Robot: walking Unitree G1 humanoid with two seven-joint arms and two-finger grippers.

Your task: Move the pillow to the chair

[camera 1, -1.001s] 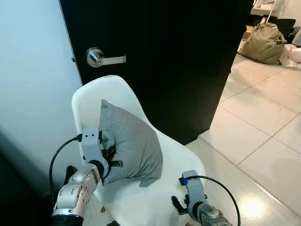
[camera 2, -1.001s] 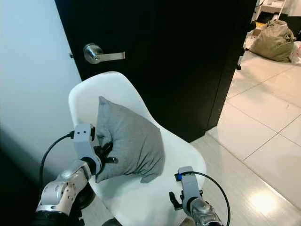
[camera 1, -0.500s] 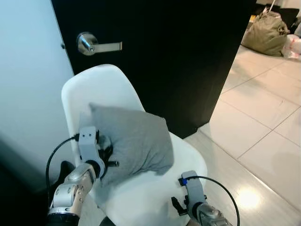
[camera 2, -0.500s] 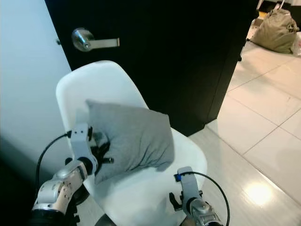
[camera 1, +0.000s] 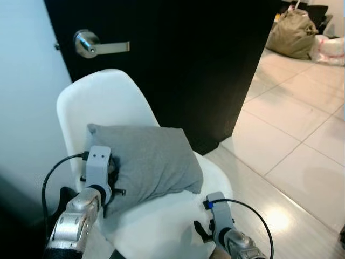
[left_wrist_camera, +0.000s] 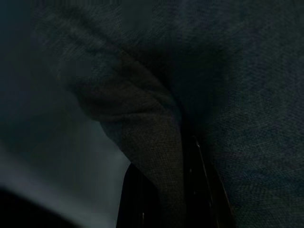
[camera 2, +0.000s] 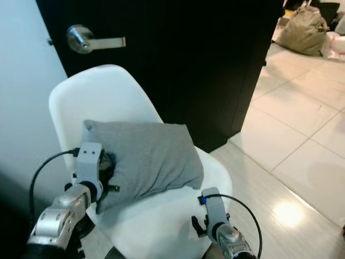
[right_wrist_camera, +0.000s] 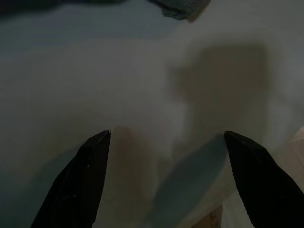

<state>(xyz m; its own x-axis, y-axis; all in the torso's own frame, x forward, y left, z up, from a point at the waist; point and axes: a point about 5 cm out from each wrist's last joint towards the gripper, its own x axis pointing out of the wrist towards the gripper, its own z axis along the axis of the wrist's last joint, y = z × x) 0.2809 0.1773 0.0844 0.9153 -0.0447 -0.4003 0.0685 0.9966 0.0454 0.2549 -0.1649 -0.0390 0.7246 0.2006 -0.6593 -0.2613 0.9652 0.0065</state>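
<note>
Your left gripper point(camera 1: 108, 181), clamped on the soft grey fabric pillow point(camera 1: 148, 162), is still lowering it, tilted, onto the white moulded plastic chair point(camera 1: 102, 100); release is not yet due, right gripper point(right_wrist_camera: 166, 183) spread wide and empty.

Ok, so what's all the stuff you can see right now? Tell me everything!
pillow: one, grey, held tilted over the chair seat
chair: one, white, in front of the door
door: one, black, behind the chair
door handle: one, silver, on the door above the chair
wall: pale, on the left of the door
floor: light tiles, on the right
bag: one, olive green, on the floor far back on the right
left gripper: one, silver with black fingers, shut on the pillow's left edge
right gripper: one, fingers open, above the front of the chair seat
</note>
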